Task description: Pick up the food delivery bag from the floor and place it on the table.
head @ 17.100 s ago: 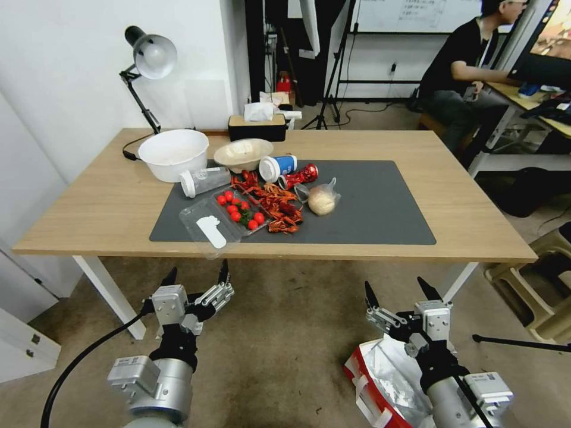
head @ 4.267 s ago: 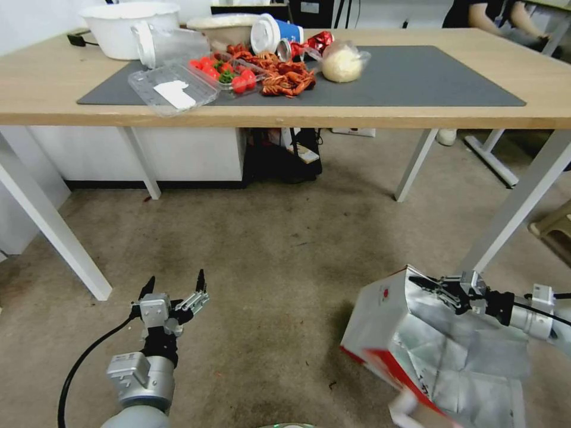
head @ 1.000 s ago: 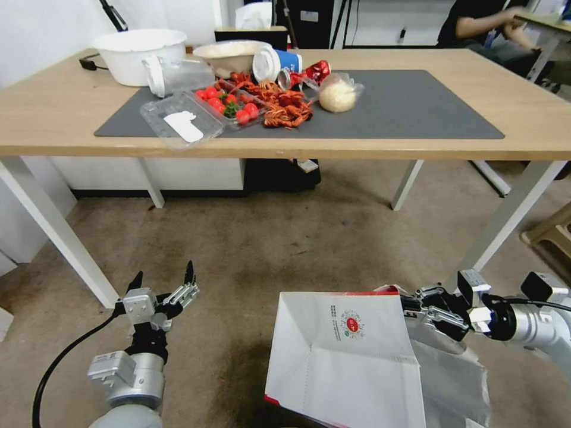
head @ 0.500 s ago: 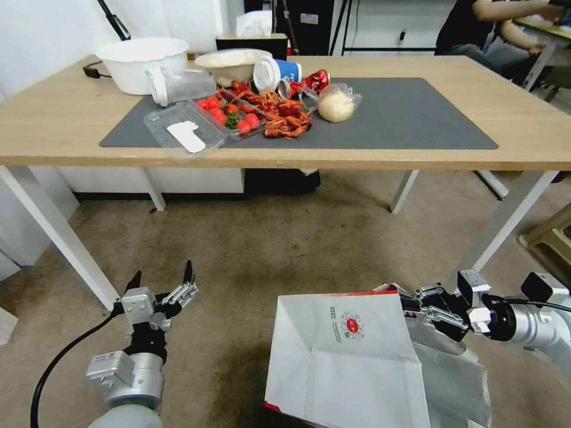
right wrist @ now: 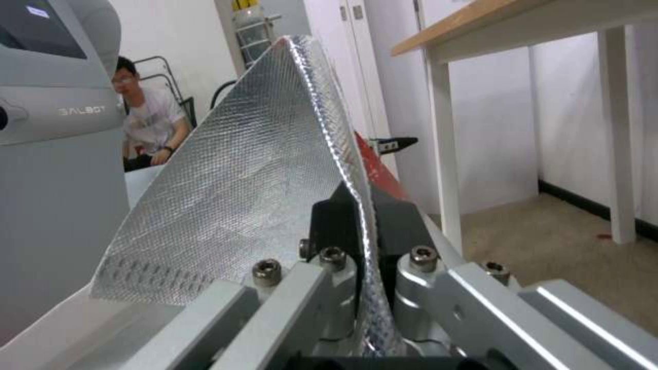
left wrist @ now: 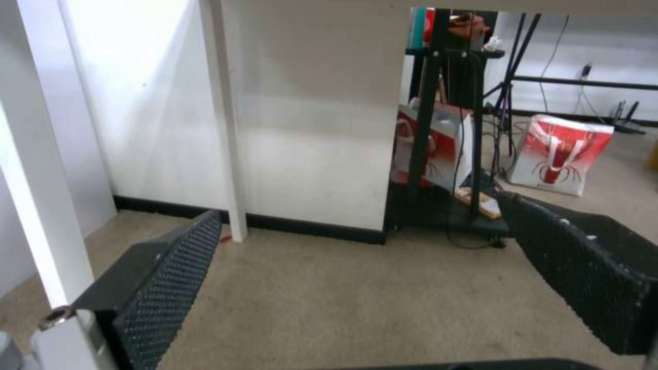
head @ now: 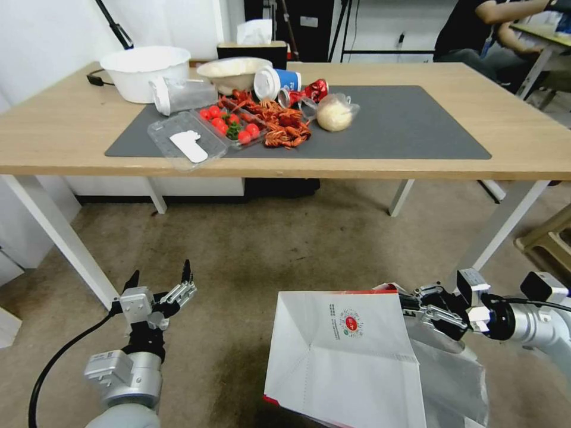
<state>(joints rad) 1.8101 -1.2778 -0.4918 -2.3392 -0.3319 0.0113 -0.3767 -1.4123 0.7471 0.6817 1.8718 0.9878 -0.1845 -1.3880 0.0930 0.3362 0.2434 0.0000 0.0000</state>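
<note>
Head view, right gripper [head: 410, 306] clamping food delivery bag [head: 345, 356] rim (foil lining showing), left gripper [head: 159, 280] spread, empty

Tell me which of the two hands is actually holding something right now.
The right hand: it is clamped on the rim of the food delivery bag. The left hand hangs open above the floor, gripping nothing.

"GALBOT" lettering on grey robot body [right wrist: 61, 110]; bag logo print too small to read
</note>
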